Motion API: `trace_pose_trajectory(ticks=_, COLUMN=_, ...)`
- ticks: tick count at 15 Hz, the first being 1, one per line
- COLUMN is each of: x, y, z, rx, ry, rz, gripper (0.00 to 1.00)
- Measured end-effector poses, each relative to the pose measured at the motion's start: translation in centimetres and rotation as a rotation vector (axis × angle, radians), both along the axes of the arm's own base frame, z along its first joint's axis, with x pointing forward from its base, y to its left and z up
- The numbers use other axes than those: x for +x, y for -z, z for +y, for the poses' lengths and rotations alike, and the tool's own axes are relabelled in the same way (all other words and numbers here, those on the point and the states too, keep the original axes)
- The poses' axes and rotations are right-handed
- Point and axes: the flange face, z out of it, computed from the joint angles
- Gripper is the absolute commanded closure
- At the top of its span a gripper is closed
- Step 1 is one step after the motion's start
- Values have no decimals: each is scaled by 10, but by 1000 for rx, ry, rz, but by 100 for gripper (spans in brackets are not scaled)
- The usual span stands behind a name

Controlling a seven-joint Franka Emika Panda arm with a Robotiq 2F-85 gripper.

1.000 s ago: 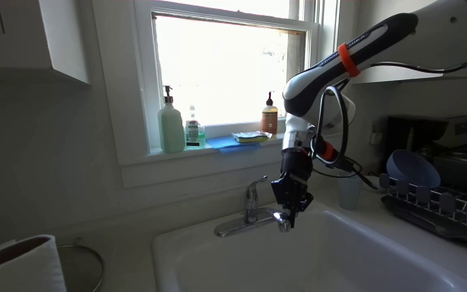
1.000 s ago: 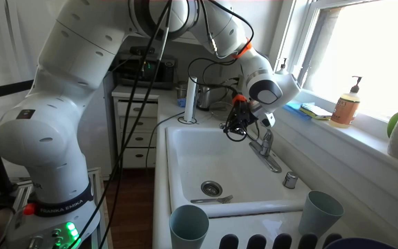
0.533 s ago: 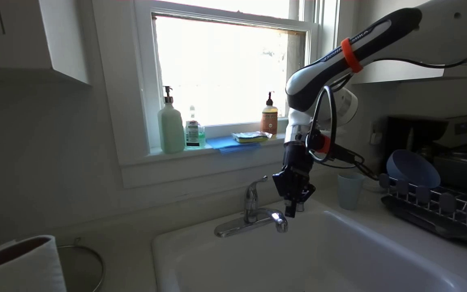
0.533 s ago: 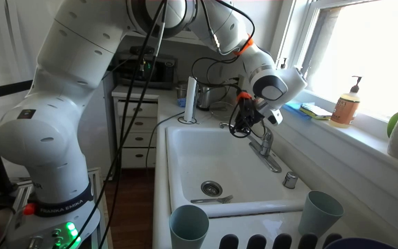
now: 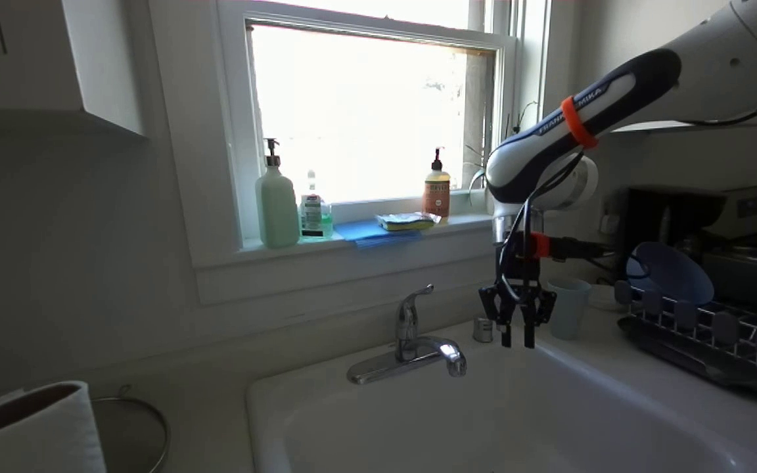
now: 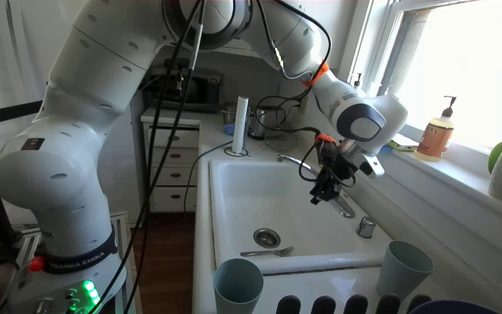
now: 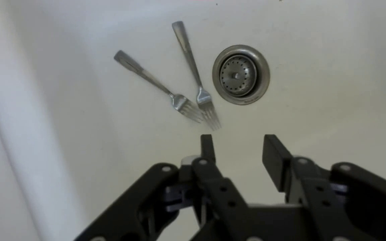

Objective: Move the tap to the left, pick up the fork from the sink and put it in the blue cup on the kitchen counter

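Because one fork (image 7: 195, 74) and a second fork (image 7: 158, 85) seem to touch prongs in the sink (image 7: 139, 144), between ten and eleven o'clock from the gripper (image 7: 238, 140) in the wrist view, its spread, empty jaws could grab both

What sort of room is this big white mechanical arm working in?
It looks like a kitchen, probably a home one, though I can't be sure of that. What shows it: a wide white sink, two forks lying in it, and a dish rack near it.
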Motion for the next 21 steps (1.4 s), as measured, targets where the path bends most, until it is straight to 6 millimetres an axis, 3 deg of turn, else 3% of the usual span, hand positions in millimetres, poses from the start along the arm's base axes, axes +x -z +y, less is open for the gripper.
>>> trace_pose_trajectory(ticks=3, x=-1, y=55, z=2, rx=-45, ry=123, rz=98, gripper=4)
trace_pose_trajectory(ticks=6, x=-6, y=112, z=15, rx=-85, ry=230, rz=220, gripper=0)
trace_pose_trajectory(ticks=8, x=-8, y=139, z=23, rx=-96, ry=241, rz=295, gripper=0)
trace_pose_trajectory(ticks=15, x=-5, y=152, z=25, rx=-89, ry=214, rz=336, gripper=0)
trace_pose_trajectory(ticks=21, x=-16, y=190, z=33, rx=-16, ry=-4, rz=331, gripper=0)
